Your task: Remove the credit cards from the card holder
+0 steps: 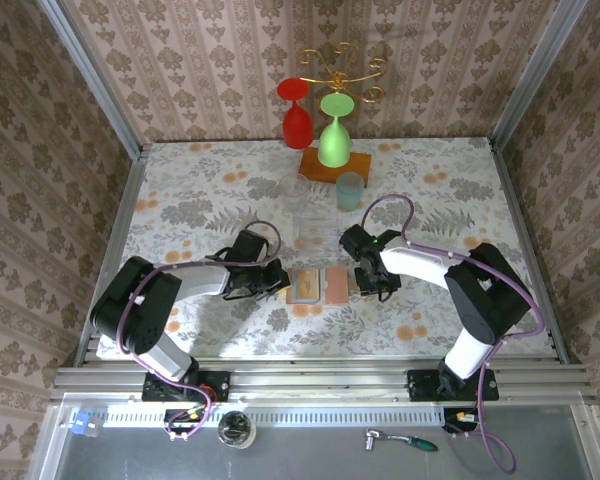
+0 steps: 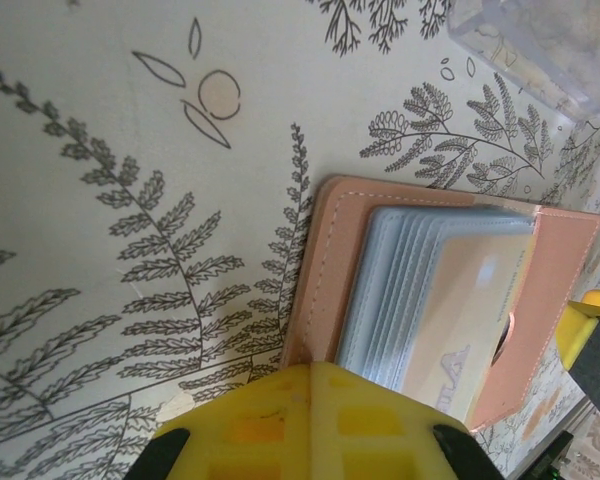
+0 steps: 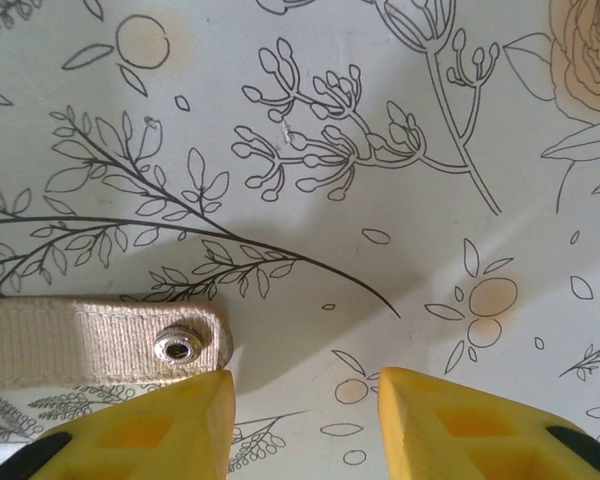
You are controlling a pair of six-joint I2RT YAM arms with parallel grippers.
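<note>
Open card holder [image 1: 318, 284] lies between closed left gripper [image 2: 315, 375] and spread right gripper [image 3: 305, 390]; teal cup [image 1: 350, 190] behind; top card [image 2: 480, 310] print illegible.

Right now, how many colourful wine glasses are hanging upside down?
2: the red glass hangs on the gold rack's left side, the green glass just right of it.

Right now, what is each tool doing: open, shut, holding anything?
Left tool: shut, tips at the card holder edge; whether it grips cannot be told.
Right tool: open, gap empty, beige snap strap beside it.
</note>
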